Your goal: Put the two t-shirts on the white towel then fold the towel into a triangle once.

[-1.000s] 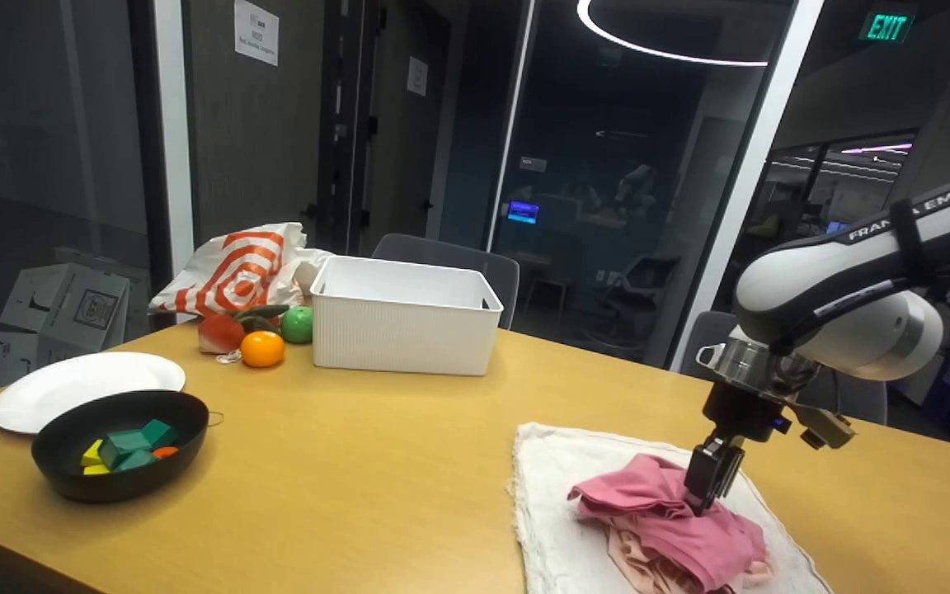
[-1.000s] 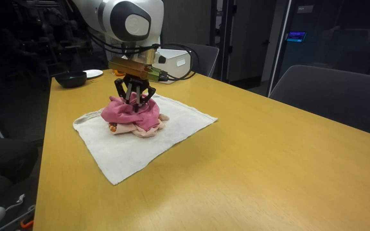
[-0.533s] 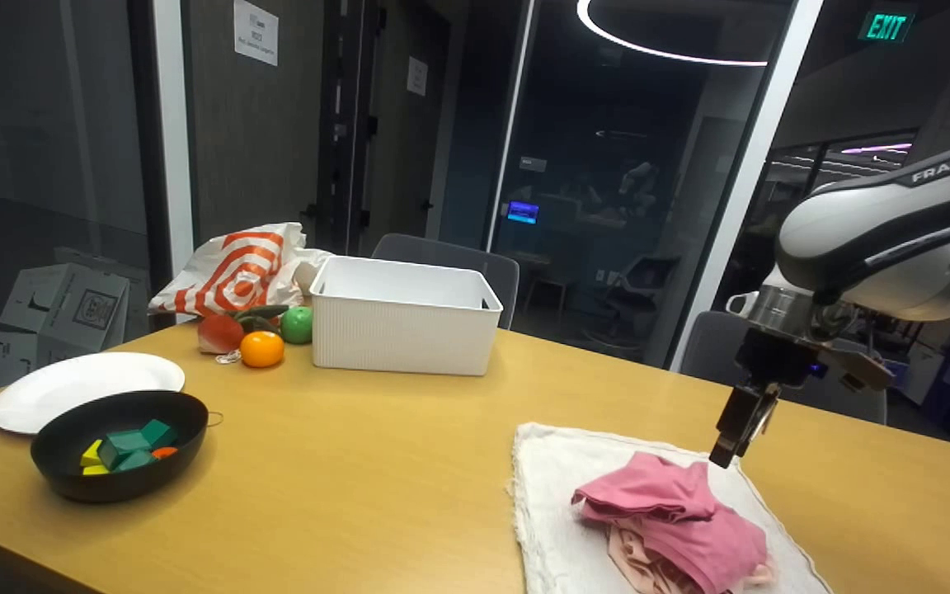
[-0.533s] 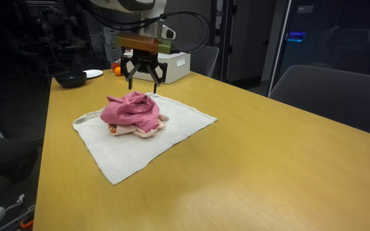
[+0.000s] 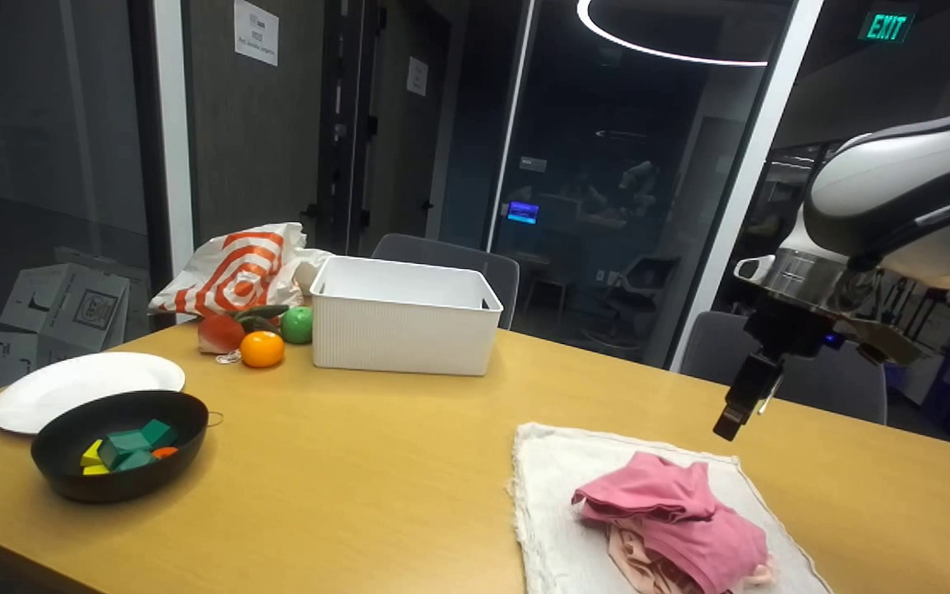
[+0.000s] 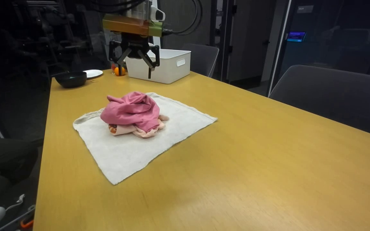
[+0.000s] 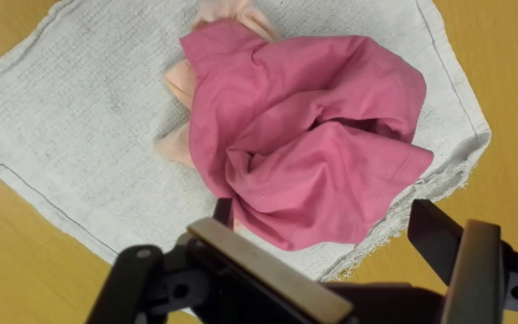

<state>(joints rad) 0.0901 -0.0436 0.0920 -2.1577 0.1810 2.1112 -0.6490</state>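
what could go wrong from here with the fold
The rose-pink t-shirt lies bunched over the peach t-shirt, so their bulk could stop the fold lying flat.
It reaches close to one frayed edge of the white towel, so fabric might poke out of the triangle.
The towel lies mostly flat, so the tool may struggle to pinch a corner.
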